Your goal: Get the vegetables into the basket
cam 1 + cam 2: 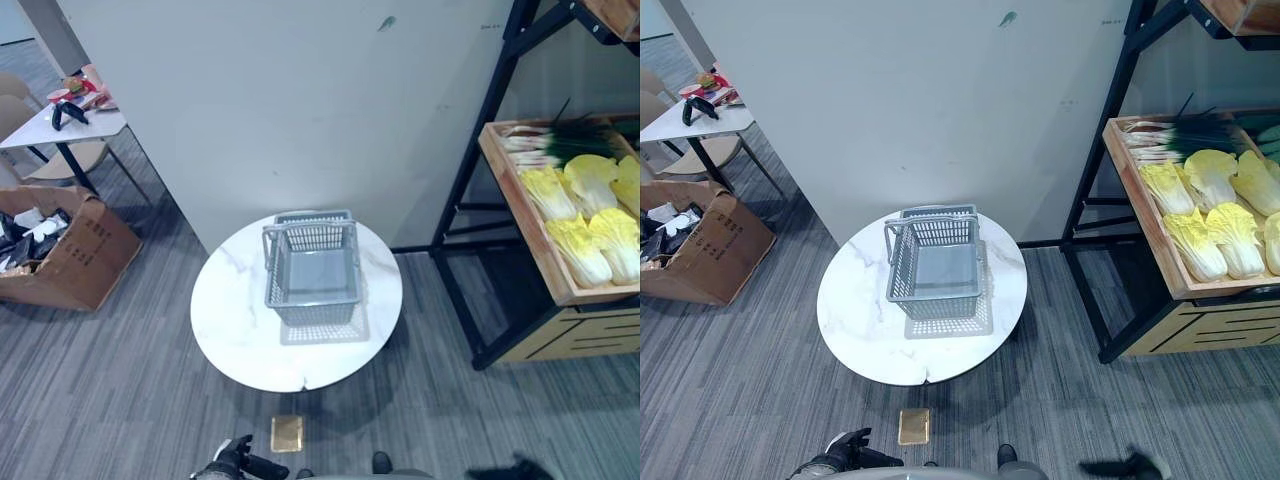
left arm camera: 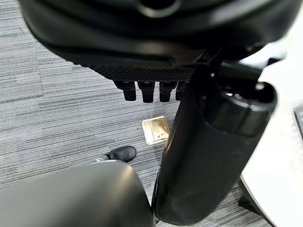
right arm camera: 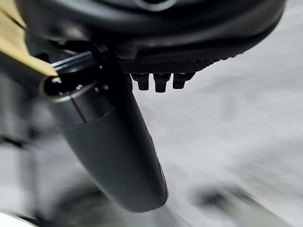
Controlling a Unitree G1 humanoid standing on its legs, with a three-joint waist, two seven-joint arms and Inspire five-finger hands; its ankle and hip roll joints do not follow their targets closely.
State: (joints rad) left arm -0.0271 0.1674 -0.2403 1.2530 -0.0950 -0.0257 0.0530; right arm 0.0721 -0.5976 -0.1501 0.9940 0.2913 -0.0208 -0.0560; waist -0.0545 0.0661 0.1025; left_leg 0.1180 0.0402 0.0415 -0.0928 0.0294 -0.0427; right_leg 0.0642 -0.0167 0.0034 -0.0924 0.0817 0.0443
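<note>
Standing with both hands low and holding nothing, left hand (image 2: 203,142) and right hand (image 3: 109,137) with fingers relaxed, pale yellow leafy cabbages (image 1: 585,215) on the wooden shelf tray (image 1: 520,210), well apart from the empty grey plastic basket (image 1: 312,268) on the round white marble table (image 1: 235,320), risking a bump against the black shelf frame (image 1: 470,170) when reaching.

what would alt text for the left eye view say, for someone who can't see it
An empty grey basket stands on a round white table on grey carpet. To the right, a wooden shelf tray holds yellow cabbages and green onions. A cardboard box sits on the floor at left.
</note>
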